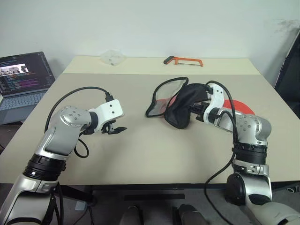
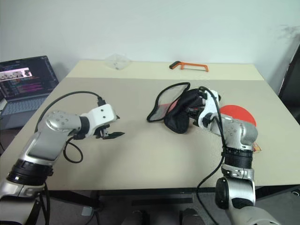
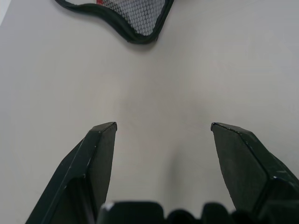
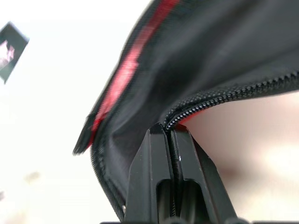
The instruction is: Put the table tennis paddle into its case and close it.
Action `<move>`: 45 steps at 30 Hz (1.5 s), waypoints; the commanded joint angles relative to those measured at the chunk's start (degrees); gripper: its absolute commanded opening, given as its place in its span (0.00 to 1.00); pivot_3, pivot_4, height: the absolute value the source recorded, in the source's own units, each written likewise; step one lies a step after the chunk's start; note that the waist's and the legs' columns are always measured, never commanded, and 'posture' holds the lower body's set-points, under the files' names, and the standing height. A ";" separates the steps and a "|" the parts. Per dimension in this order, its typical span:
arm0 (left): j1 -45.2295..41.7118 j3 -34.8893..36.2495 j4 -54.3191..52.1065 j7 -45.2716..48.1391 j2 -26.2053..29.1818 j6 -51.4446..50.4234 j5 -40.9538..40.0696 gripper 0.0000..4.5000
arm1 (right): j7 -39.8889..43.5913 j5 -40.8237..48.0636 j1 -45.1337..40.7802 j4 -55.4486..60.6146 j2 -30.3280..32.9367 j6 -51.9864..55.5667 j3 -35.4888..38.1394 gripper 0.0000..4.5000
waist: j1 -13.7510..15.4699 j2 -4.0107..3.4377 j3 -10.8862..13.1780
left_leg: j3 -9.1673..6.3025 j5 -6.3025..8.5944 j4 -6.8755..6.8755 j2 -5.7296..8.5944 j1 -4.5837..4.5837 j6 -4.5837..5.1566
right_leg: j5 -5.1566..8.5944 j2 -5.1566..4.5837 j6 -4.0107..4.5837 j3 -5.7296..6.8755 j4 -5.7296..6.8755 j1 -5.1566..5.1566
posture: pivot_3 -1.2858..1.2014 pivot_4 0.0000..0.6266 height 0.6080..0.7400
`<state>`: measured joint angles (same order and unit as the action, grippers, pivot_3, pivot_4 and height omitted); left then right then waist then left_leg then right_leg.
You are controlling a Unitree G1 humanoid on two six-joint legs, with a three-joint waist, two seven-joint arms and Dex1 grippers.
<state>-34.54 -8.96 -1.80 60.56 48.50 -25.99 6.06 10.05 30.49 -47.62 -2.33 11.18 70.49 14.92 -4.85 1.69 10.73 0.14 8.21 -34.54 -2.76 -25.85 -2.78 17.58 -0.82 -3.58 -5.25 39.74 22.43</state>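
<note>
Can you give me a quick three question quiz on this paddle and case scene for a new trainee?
1. True or false: the right pincer is shut on the case.
2. What lies at the table's far edge? A: orange hacksaw; B: hammer; C: scissors.
3. Fill in: the left pincer is ___.

Key: 1 true. 2 A. 3 open, holding nothing, above bare table short of the case's mesh flap.

No text can be read; the laptop (image 1: 23, 82) screen's lines are illegible.
</note>
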 commanded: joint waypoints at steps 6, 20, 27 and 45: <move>-1.18 -0.41 0.69 -1.25 0.38 1.61 0.69 0.79 | 11.32 -6.87 -5.43 -11.67 12.37 -8.96 -10.97 0.00 | 0.35 0.02 0.01 | 0.03 0.00 0.00 0.02 -0.02 0.00 | -0.02 -0.05 -0.03 0.01 -0.16 -0.04 | 0.52 0.24 1.00; -1.09 -0.76 0.67 -1.84 0.16 1.76 1.00 0.79 | 27.50 -20.22 -12.53 -38.91 20.79 -28.99 -20.64 0.00 | 0.07 0.03 0.02 | 0.10 0.01 0.40 0.02 -0.04 0.00 | -0.03 -0.05 -0.03 0.00 -0.61 -0.04 | 0.52 0.24 1.00; -1.00 -0.59 0.58 -2.21 0.24 1.96 1.38 0.79 | 29.34 -26.67 -15.08 -49.17 20.97 -36.63 -22.98 0.00 | 0.12 0.03 0.02 | 0.09 0.00 0.40 0.04 -0.04 0.00 | -0.03 -0.08 -0.03 0.02 -0.64 -0.06 | 0.52 0.24 1.00; -0.81 1.20 -2.48 -1.75 -1.78 -3.03 -4.24 0.79 | 31.88 -30.69 -18.10 -50.89 22.32 -40.97 -20.15 0.53 | 0.13 0.02 0.03 | 0.06 0.00 0.39 0.04 -0.03 -0.01 | -0.04 -0.08 -0.03 0.05 -0.60 -0.07 | 0.52 0.24 1.00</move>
<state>-34.14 -9.65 -2.26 58.48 47.07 -28.42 3.76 41.33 -0.90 -63.81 -56.06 31.63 29.34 -6.98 -4.73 1.72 10.76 0.19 8.21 -34.15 -2.72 -25.89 -2.78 17.54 -0.90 -3.61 -5.19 39.14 22.35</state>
